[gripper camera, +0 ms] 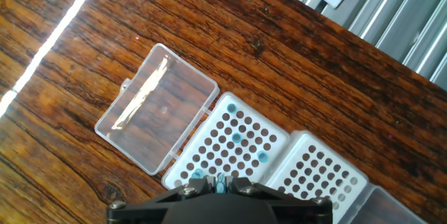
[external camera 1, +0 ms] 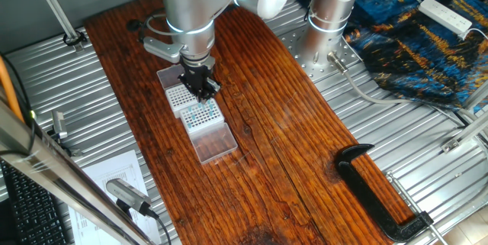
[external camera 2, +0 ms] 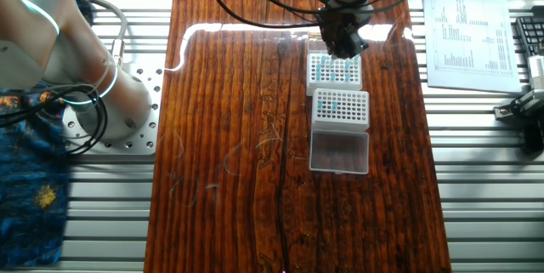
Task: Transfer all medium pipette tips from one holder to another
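wooden table (external camera 1: 290,123) — claw (external camera 1: 200,91) points straight down over holders (external camera 1: 197,111).

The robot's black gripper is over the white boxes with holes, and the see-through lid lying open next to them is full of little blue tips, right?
Not quite. The black two-finger gripper does hang over the white perforated tip holders, but the clear plastic hinged lid lying open beside them holds nothing. The hand view shows bare wood through it. The tiny teal-blue pipette tips sit in the holders' holes.

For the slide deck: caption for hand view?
Gripper over a white rack holding blue tips, open lid alongside.
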Robot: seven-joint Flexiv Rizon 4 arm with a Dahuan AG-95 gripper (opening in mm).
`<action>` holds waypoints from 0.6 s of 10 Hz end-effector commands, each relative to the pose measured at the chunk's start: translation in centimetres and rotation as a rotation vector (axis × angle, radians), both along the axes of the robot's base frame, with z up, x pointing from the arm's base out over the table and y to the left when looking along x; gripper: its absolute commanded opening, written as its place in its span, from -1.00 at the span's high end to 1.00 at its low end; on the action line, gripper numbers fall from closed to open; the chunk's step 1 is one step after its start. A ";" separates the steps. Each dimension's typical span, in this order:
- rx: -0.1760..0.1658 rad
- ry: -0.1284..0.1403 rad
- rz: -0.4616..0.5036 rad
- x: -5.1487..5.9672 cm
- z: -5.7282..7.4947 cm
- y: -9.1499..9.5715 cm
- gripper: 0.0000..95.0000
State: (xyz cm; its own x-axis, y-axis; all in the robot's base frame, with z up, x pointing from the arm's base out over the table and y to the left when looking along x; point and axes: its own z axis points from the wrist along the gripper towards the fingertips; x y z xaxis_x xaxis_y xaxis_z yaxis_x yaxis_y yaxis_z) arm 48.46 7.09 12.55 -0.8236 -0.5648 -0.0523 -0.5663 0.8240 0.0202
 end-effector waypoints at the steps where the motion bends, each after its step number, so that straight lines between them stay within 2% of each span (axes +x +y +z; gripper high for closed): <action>1: 0.002 0.000 -0.001 -0.1 0.0 0.0 1.00; 6: 0.010 -0.002 0.001 -0.4 0.0 -0.1 1.00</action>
